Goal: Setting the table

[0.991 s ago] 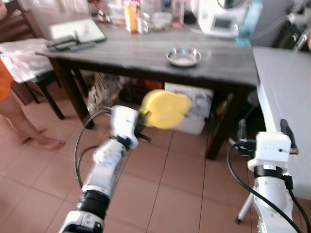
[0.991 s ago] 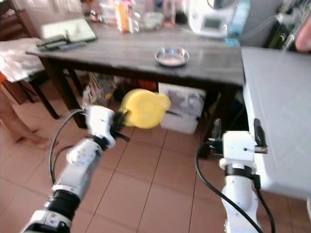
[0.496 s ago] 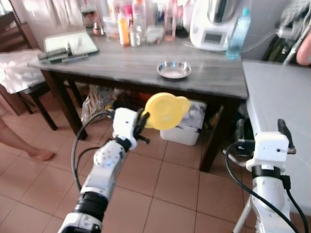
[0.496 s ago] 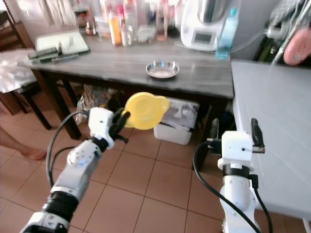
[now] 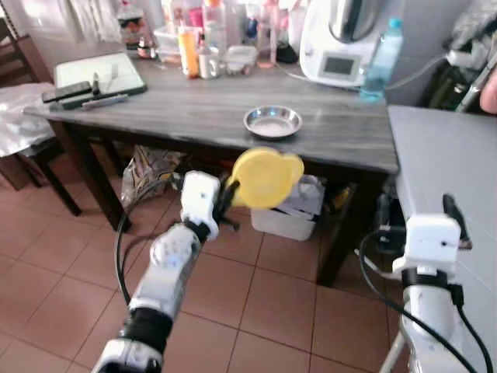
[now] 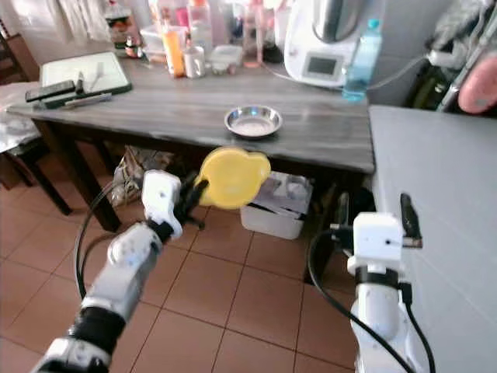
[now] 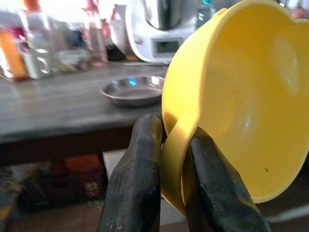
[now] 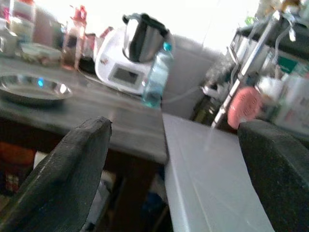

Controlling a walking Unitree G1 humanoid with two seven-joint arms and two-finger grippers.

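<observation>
left arm stretched forward and up, elbow bent, left gripper clenched on rim of yellow bowl, one finger inside, one outside. bowl held tilted on edge in the air, in front of near edge of dark wooden tabletop, not touching it, above tiled floor. bowl's hollow side facing the wrist camera.

right arm raised at robot's right, forearm upright, right gripper released, fingers spread wide, holding nothing, beside white surface at right.

on tabletop: small metal dish near the front edge, just beyond the held bowl; white kitchen appliance and clear water bottle at back right; cluster of bottles and jars at back middle; tray with dark items at left end. white box on floor under tabletop.
</observation>
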